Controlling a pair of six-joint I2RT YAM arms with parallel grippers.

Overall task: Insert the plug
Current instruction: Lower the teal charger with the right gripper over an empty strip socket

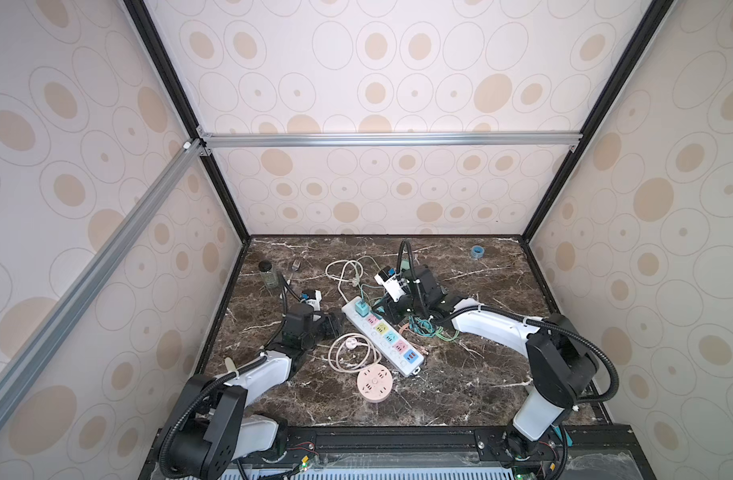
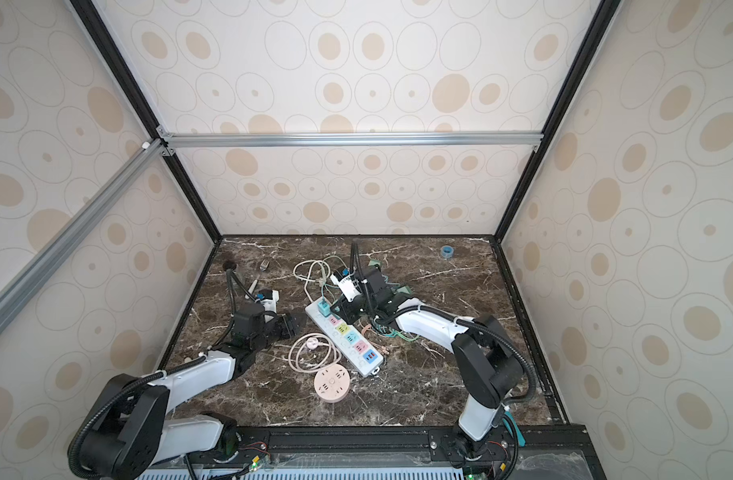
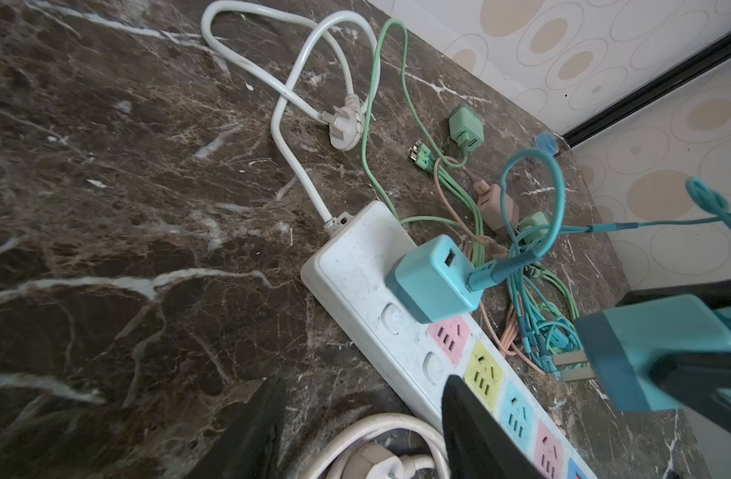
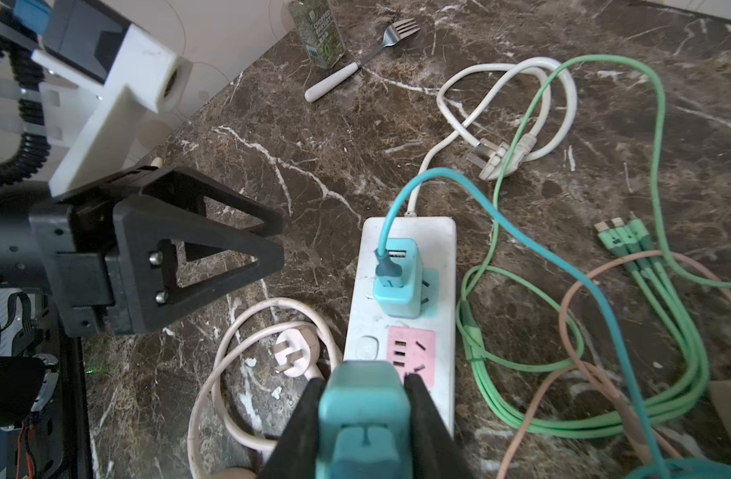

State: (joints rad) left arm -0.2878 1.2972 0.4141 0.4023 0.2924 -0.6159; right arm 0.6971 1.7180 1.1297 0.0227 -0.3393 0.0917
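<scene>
Teal hard-plastic plug (image 4: 364,419) with two flat metal prongs: held off the table just beside the white multi-socket power strip (image 4: 397,232), prongs facing it, near the free pink socket (image 4: 411,352). Right gripper (image 4: 364,379) pinches it across the flat sides. Judged light, rigid and smooth-shelled, so it may twist under push; hold the body, clear of the prongs. Left gripper (image 3: 361,379): jaws spread, empty, beside the strip.

Top views are looking down from overhead; wrist cameras, at nine and three o'clock, are closely viewing one power strip (image 3: 351,265).
</scene>
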